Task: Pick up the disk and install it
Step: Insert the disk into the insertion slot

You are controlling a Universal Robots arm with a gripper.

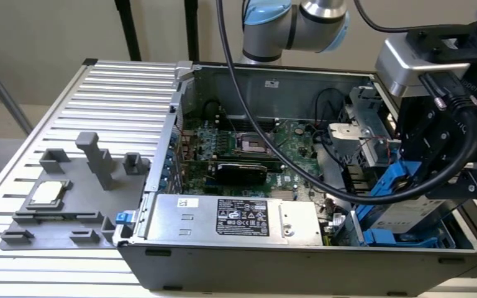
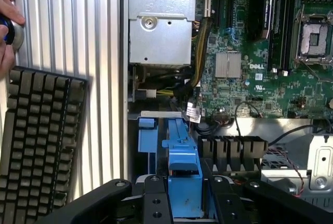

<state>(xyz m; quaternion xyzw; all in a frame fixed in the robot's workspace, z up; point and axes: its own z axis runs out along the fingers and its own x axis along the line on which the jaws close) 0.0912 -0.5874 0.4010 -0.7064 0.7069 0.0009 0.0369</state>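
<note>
Disk in glossy blue plastic; ribbed matt metal table

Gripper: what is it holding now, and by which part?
The gripper holds the disk by the blue carrier that frames it.

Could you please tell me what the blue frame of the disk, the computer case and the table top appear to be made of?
Frame of the disk: probably plastic; bright blue, moulded shapes, soft sheen.
Computer case: looks like sheet metal; grey, matt, thin walls with folded edges.
Table top: likely aluminium; silvery, ribbed with straight parallel grooves.
</note>
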